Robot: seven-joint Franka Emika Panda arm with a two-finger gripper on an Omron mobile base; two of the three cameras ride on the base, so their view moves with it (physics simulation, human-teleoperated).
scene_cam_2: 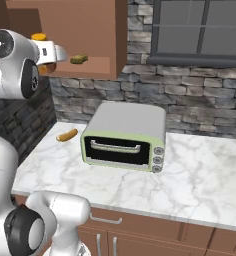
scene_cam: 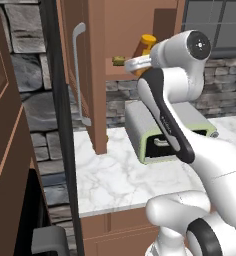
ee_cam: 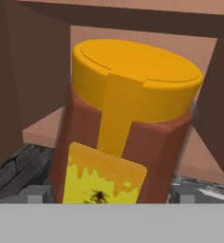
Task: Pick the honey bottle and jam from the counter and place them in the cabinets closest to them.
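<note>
1. The honey bottle [ee_cam: 126, 128] is held tilted in the gripper, in the air at the front of the open wall cabinet [scene_cam: 97, 75]. Its yellow-orange cap is uppermost, and the yellow label faces the hand camera.
2. The gripper [ee_cam: 109, 194] is level with the bottle, with the jaws spread wide. One fingertip [ee_cam: 35, 193] is at each side of the bottle's middle. The fingertips are in contact with the bottle.
3. In the left base view, the bottle's cap and shoulder [scene_cam: 145, 46] project above the white wrist.
4. A small yellowish lump [scene_cam_2: 80, 59] lies on the cabinet's shelf, toward its right end, apart from the bottle.
5. The cabinet door [scene_cam: 82, 70] stands open; its long grey bar handle [scene_cam: 77, 75] is vertical.
6. Below the cabinet, a toaster oven [scene_cam_2: 125, 137] sits on the counter [scene_cam_2: 200, 185], near the stone back wall.
7. A small orange-brown item [scene_cam_2: 67, 135] lies on the counter, left of the toaster oven, near the back left corner.
</note>
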